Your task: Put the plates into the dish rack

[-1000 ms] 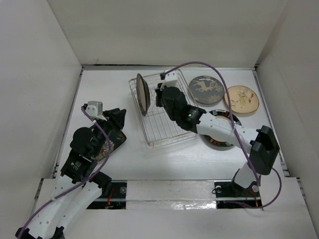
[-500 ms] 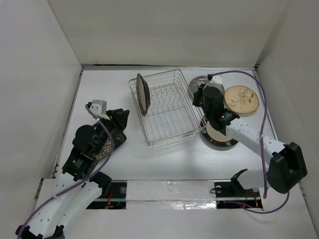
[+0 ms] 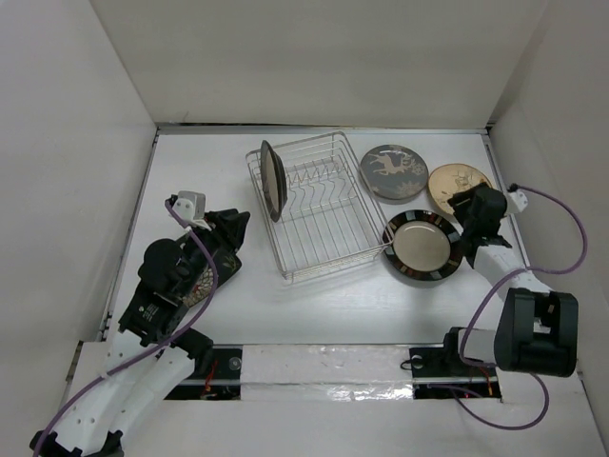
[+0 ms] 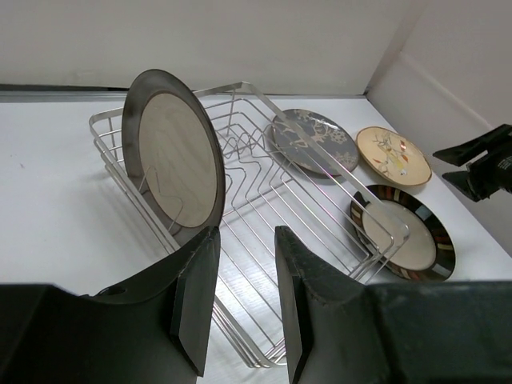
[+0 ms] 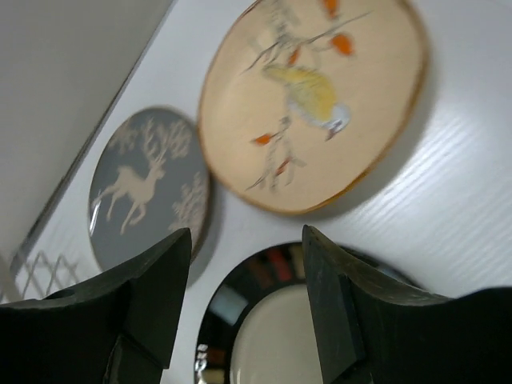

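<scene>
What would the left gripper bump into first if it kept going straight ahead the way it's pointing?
Likely the rectangular silver wire dish rack: its wires show right between the fingers of the open left gripper, though depth is hard to judge.

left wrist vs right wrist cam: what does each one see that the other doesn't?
Left wrist only: the racked plate standing on edge, most of the dish rack, the right hand at the frame edge. Right wrist only: a close view of the painting on the tan plate. Both: deer plate, tan plate, dark-rimmed plate lying flat.
</scene>
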You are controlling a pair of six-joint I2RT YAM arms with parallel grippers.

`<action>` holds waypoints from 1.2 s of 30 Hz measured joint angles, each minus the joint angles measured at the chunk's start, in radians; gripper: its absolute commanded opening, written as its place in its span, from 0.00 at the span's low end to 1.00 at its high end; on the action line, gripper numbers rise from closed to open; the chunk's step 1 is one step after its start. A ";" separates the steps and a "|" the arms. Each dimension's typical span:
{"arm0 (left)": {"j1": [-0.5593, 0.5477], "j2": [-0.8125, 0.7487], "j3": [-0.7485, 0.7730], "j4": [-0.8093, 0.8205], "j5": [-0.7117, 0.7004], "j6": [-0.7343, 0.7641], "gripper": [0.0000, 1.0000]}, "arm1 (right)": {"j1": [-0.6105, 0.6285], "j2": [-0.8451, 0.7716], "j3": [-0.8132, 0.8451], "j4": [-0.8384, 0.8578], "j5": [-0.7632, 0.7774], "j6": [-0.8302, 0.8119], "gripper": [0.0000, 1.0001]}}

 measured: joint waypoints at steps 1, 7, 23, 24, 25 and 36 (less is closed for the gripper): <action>0.000 -0.002 0.000 0.000 0.006 0.000 0.31 | -0.054 0.009 -0.015 0.021 -0.017 0.025 0.63; 0.000 -0.011 -0.003 0.002 0.026 -0.001 0.31 | -0.210 0.162 -0.008 0.079 -0.090 0.120 0.62; 0.000 -0.009 -0.005 0.007 0.041 -0.003 0.31 | -0.313 0.486 0.156 0.122 -0.286 0.213 0.57; 0.000 -0.009 -0.005 0.007 0.041 -0.003 0.31 | -0.316 0.498 0.170 0.120 -0.301 0.218 0.56; 0.000 -0.009 -0.005 0.007 0.040 -0.003 0.31 | -0.317 0.510 0.183 0.118 -0.317 0.223 0.55; 0.000 -0.026 -0.005 0.007 -0.006 -0.003 0.30 | -0.343 0.608 0.305 0.039 -0.427 0.233 0.22</action>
